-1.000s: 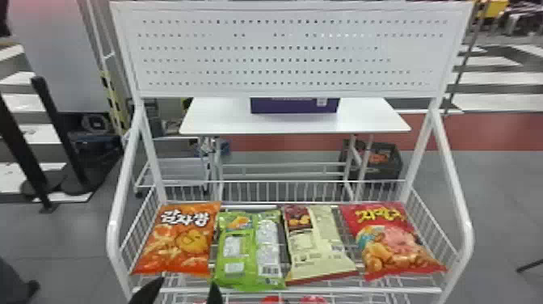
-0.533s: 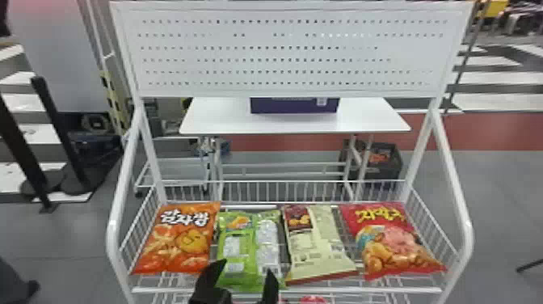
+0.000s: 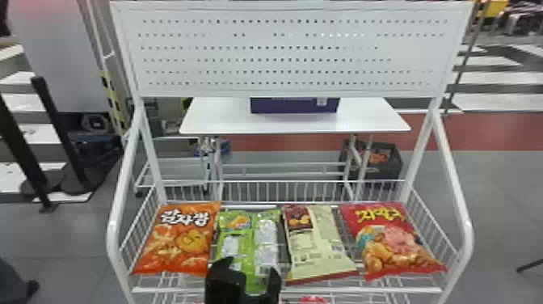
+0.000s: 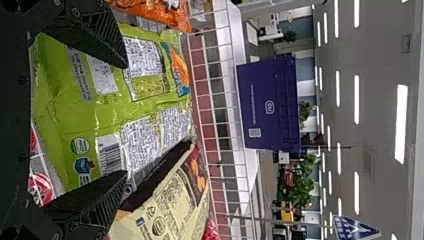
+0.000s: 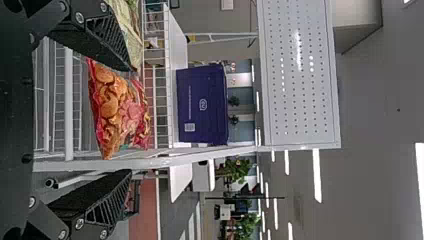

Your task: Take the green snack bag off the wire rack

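Note:
In the head view my left gripper (image 3: 248, 279) is at the front edge of the wire rack (image 3: 291, 290), its fingers spread over the lower part of the green snack bag (image 3: 247, 238). The left wrist view has the green bag (image 4: 60, 115) lying between the two open fingers of the left gripper (image 4: 125, 120), one finger overlapping each side of it. My right gripper (image 5: 131, 120) stands open in the right wrist view, with the red snack bag (image 5: 115, 110) beyond its fingers.
The orange bag (image 3: 177, 238) lies left of the green one, the cream bag (image 3: 319, 246) close on its right, the red bag farther right. White side rails (image 3: 464, 226) flank the rack, with a perforated panel (image 3: 283, 52) above.
My left gripper has moved right, from in front of the orange bag to the front of the green bag. The bags have not moved.

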Available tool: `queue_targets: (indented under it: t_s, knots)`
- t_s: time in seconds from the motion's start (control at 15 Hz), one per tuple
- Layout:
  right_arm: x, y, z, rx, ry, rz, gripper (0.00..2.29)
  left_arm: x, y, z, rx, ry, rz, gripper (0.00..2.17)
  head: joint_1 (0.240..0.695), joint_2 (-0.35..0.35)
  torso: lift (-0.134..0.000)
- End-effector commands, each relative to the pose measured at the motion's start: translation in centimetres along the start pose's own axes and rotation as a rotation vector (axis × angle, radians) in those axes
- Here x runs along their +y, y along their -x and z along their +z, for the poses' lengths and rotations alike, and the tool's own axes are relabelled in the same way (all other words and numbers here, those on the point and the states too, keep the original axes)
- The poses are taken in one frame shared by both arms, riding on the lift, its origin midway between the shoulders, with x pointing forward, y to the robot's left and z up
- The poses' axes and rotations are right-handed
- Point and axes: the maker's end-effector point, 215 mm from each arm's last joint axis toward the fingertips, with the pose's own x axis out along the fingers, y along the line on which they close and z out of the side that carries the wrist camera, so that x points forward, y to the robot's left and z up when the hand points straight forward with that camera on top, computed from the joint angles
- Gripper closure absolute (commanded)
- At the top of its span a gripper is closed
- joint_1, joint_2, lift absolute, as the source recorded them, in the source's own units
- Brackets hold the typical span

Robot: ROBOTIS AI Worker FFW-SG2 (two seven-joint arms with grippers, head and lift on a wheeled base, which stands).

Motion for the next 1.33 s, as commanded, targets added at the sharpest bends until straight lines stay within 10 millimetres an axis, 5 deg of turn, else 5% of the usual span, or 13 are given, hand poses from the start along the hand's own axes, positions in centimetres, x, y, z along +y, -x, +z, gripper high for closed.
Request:
queue_targets:
  t_s: [0.0, 0.13, 0.27, 0.47, 0.87, 1.27]
  knots:
    - [0.1, 0.0, 0.1, -0.002, -0.001, 0.003, 0.17, 0.3, 0.0, -0.3, 0.008, -0.005, 0.004, 0.18, 0.499, 0.0, 0.0]
    - [0.1, 0.0, 0.1, -0.002, -0.001, 0.003, 0.17, 0.5, 0.0, -0.4, 0.011, -0.01, 0.005, 0.4, 0.499, 0.0, 0.0]
    - [0.1, 0.0, 0.0, 0.0, -0.001, 0.002, 0.17, 0.3, 0.0, -0.4, 0.011, -0.013, 0.005, 1.05, 0.499, 0.0, 0.0]
    - [0.1, 0.0, 0.1, -0.002, -0.001, 0.004, 0.17, 0.0, 0.0, -0.6, 0.013, -0.02, -0.023, 1.63, 0.499, 0.0, 0.0]
    - [-0.1, -0.2, 0.1, -0.004, -0.002, -0.001, 0.17, -0.2, 0.2, -2.0, 0.056, -0.027, -0.063, 1.88, 0.499, 0.0, 0.0]
    - [-0.2, -0.3, -0.2, -0.003, -0.002, -0.002, 0.17, -1.1, 2.2, 3.3, -0.071, 0.026, -0.061, 1.88, 0.499, 0.0, 0.0]
